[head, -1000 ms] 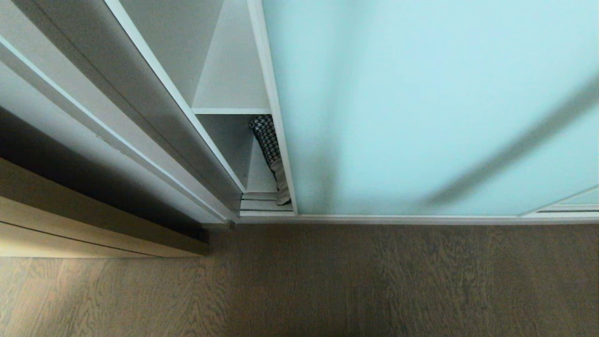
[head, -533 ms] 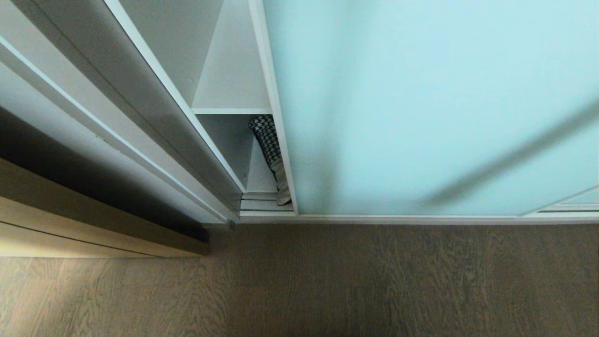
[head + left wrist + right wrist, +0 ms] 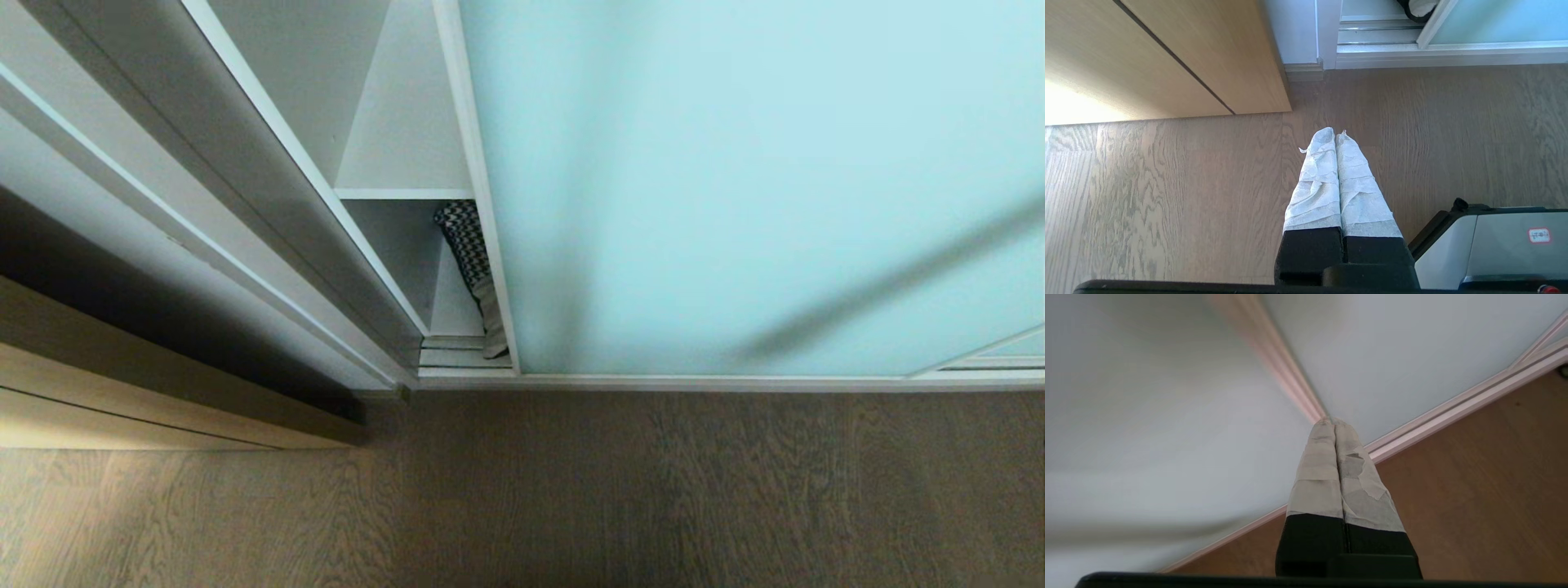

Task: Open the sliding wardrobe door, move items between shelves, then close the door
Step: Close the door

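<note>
Head view, against the earlier frames: no shift in framing, cushion (image 3: 472, 269), door or shelf. Only the diagonal grey shadow band across the glass at 4 o'clock slightly altered in position and softer-edged.

Sliding wardrobe door (image 3: 759, 188) filling 12 to 3 o'clock of head view, frosted aqua glass in pale frame, left edge leaving a narrow gap onto the interior at 11 o'clock. In that gap: white shelf (image 3: 404, 193), and below it the cushion, standing on edge on the wardrobe bottom, tucked right against the door's frame, houndstooth patch uppermost, beige patch lower. Most of it hidden behind the glass. Wooden floor (image 3: 571, 490) across 6 o'clock; light wooden cabinet front (image 3: 122, 392) at 8 o'clock.

Left gripper (image 3: 1336, 134): taped fingers pressed together, holding nothing, hanging over bare floor. Door track and a dark-rimmed corner of the cushion (image 3: 1419, 10) far off at 1 o'clock, well apart from the tips.

Right gripper (image 3: 1332, 422): fingers fully closed, empty, tips near or at the door's pale frame strip (image 3: 1290, 379) running to 11 o'clock; contact not determinable, view blurred. Cushion not in this view.
</note>
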Robot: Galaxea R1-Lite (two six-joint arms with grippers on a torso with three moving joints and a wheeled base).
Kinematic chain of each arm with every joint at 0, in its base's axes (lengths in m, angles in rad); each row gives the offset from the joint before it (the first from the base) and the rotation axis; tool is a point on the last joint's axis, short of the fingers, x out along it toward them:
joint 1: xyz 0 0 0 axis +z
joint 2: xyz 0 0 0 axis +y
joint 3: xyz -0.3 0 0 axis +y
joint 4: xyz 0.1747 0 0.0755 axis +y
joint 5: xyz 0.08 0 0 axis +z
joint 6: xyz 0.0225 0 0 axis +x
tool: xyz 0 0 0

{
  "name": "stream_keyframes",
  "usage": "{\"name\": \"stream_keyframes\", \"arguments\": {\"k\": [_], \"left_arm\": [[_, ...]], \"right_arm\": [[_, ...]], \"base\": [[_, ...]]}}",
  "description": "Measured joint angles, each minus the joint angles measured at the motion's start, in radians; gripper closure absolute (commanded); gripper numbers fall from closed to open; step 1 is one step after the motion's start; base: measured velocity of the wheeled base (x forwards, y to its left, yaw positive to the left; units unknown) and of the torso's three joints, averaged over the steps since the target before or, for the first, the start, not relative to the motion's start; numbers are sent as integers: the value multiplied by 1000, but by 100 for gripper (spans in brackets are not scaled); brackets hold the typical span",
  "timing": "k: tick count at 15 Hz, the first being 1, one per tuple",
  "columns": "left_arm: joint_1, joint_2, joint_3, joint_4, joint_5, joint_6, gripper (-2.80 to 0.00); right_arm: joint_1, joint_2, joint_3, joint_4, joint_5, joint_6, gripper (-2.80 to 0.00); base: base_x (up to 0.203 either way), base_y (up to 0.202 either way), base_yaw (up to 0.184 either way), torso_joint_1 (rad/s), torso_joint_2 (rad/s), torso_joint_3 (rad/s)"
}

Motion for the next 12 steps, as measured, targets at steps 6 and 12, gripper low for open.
{"name": "stream_keyframes", "arguments": {"k": [6,12], "left_arm": [[0,0,0,0,0,0,0],[0,0,0,0,0,0,0]], "right_arm": [[63,19,-1,-4,-7,3,0],[146,73,-1,-85,-163,7,0]], "base": [[0,0,0,0,0,0],[0,0,0,0,0,0]]}}
